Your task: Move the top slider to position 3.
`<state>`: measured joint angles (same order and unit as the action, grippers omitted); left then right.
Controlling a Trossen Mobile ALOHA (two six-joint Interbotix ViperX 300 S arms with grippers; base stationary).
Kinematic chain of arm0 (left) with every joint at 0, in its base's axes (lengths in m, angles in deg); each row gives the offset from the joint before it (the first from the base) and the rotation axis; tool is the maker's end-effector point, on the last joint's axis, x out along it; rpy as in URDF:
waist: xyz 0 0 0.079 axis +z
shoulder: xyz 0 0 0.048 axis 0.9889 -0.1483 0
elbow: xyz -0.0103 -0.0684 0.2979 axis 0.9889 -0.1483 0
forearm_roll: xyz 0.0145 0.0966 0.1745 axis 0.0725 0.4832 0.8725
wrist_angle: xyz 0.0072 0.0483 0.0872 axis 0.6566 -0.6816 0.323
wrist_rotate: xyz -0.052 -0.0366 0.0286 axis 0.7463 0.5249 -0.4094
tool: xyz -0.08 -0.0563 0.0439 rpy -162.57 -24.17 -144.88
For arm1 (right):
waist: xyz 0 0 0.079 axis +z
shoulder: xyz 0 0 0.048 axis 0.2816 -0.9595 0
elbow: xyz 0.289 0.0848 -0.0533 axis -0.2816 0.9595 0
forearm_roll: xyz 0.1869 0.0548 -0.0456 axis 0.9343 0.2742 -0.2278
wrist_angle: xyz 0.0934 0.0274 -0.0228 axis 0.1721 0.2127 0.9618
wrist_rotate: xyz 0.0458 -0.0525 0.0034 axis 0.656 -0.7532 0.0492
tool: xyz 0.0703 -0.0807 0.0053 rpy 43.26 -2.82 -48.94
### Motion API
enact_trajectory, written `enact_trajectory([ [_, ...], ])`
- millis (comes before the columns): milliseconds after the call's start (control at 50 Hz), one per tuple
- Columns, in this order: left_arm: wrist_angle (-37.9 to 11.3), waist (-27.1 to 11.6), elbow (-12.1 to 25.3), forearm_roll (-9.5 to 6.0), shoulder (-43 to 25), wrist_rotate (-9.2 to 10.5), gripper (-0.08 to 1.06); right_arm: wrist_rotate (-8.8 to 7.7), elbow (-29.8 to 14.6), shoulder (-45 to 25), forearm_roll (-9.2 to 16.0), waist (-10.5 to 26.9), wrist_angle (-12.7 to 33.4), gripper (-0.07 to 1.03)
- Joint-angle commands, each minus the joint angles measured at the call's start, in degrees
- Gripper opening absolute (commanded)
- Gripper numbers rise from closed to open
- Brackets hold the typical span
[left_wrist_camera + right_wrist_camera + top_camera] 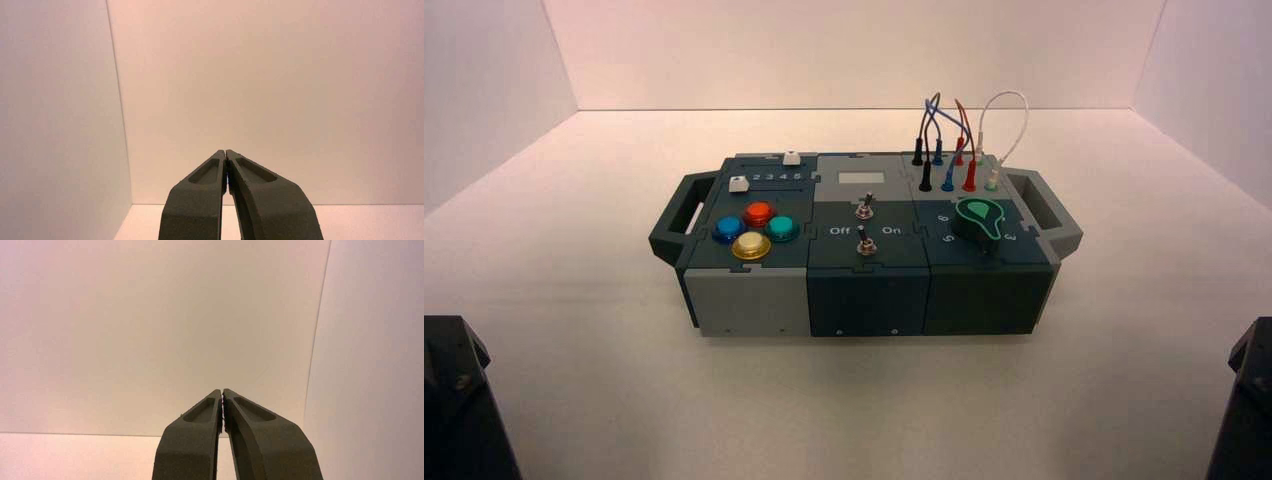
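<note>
The top slider (791,158) is a tiny white cap in a plain dark groove at the far left of the box (864,290). Just in front of it lies a row of white digits with the numeral 3 (767,177), and a twin white cap (740,184) at that row's left end. Neither wrist view shows the box. My left gripper (226,151) is shut on nothing and faces a bare wall. My right gripper (222,390) is likewise shut and empty. Both arms sit parked at the near corners, left (459,400) and right (1249,400), well short of the box.
The box carries four coloured buttons (756,228) at front left, two toggle switches (864,225) in the middle, a green-pointer knob (980,217) at right and looped wires (959,140) at the back right. Handles (1049,212) jut from both ends. White walls enclose the table.
</note>
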<state>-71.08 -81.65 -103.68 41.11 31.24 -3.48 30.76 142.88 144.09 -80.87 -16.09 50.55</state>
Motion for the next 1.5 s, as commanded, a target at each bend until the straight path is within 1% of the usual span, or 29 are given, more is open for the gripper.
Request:
enact_trajectory([
  [20,-3.34,-0.35,-0.18,-1.14,5.19,0.35,-0.03,0.18,-1.14,0.97,1.32,0.97,3.16,-0.02],
  [260,-3.87,-0.53,-0.35,-1.14,5.63,0.35,-0.03,0.09,-1.05,1.49,1.32,1.14,3.96,-0.02],
  [400,-5.27,-0.62,0.18,-1.14,5.27,0.35,-0.03,0.0,-1.58,1.49,1.32,1.23,5.8,-0.02],
  [440,-6.42,-0.88,0.79,-1.14,4.57,0.35,-0.03,0.0,-2.2,1.14,1.41,1.67,7.12,-0.02],
  [520,-8.53,-1.67,1.76,-1.14,2.9,0.26,-0.03,-0.09,-3.16,0.0,1.32,3.08,9.32,-0.02],
  [620,-11.25,-3.6,2.9,-1.14,0.7,0.09,-0.03,-0.44,-4.48,-2.2,1.32,5.98,12.3,-0.02],
  [800,-16.35,-8.09,4.48,-1.05,-3.25,-0.88,-0.03,-0.53,-6.86,-6.42,1.32,10.72,17.58,-0.02],
  [1000,-21.09,-11.69,5.36,-0.97,-7.56,-1.32,-0.03,-0.53,-8.7,-11.16,1.93,14.5,21.27,-0.02],
  [1060,-22.5,-13.1,5.62,-0.88,-9.23,-1.76,-0.03,-0.62,-9.14,-12.57,2.11,15.56,22.15,-0.02],
  [1240,-24.17,-16.61,6.42,-0.88,-13.18,-2.11,-0.03,-0.53,-10.11,-15.38,2.11,18.11,23.91,-0.02],
  [1380,-24.52,-17.58,7.03,-0.88,-15.29,-2.11,-0.03,-0.53,-10.72,-17.31,2.9,19.25,24.96,-0.02],
  [1500,-24.52,-17.93,7.12,-0.88,-16.52,-2.11,-0.03,-0.53,-11.43,-19.95,3.69,21.62,26.19,-0.02],
])
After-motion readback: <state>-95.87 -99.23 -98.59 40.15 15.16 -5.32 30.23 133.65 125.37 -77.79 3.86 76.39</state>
